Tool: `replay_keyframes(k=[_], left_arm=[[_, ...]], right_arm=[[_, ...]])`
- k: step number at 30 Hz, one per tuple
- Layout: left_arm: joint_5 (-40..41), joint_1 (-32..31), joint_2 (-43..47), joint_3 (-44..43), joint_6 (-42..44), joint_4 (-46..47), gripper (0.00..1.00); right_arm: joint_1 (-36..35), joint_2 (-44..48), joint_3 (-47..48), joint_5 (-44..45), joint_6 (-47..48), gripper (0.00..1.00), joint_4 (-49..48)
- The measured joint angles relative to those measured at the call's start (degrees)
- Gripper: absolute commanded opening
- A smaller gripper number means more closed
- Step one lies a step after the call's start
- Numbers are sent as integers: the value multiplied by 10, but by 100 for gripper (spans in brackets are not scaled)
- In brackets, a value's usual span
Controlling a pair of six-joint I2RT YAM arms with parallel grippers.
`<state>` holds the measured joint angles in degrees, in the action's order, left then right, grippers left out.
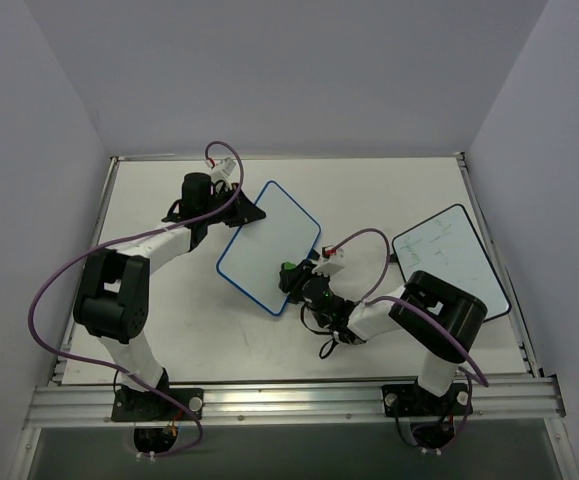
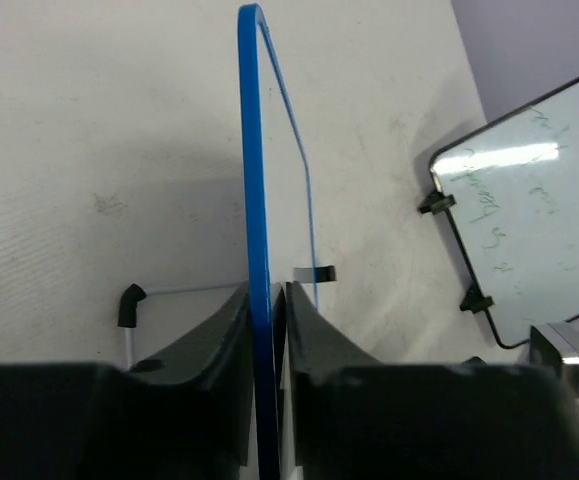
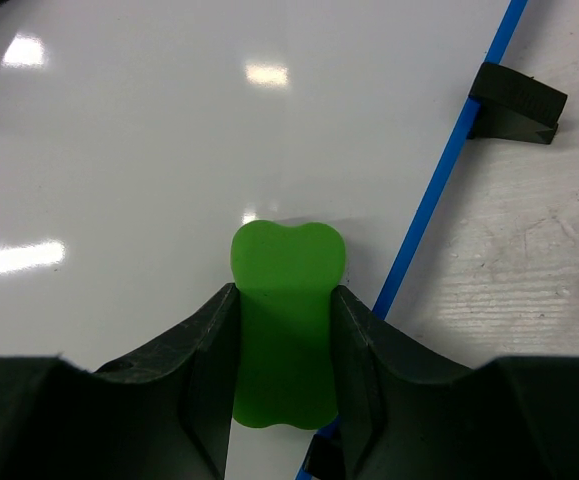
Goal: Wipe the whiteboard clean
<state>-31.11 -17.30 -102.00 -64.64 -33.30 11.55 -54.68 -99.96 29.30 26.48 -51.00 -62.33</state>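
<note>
Whiteboard [image 1: 269, 247] at centre of desk [image 1: 389, 190]; left gripper [image 2: 264, 300] jaws clamped on its blue frame; right gripper [image 3: 284, 295] jaws clamped on green eraser [image 3: 287, 250], touching face just inside near-right edge; remaining face lies far-left of eraser

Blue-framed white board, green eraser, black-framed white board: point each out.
Blue-framed white board [image 1: 269, 248]: top external view, middle of face.
Green lobed eraser [image 3: 287, 268]: right wrist view, exposed upper end.
Black-framed white board [image 2: 534, 220]: left wrist view, scribbled face.

overhead looks down; wrist views close on whiteboard [image 1: 269, 250].
</note>
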Motion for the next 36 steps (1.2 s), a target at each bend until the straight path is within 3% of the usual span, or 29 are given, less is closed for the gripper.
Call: replay_keyframes(k=[7, 11, 36], left_arm=[[36, -3, 4, 0, 32, -9, 57], [45, -9, 11, 0, 39, -13, 63], [145, -26, 75, 12, 42, -116, 68]], right_arm=[[1, 0, 6, -2, 2, 0, 10], [2, 0, 8, -4, 5, 0, 13], [4, 11, 39, -15, 18, 0, 78]])
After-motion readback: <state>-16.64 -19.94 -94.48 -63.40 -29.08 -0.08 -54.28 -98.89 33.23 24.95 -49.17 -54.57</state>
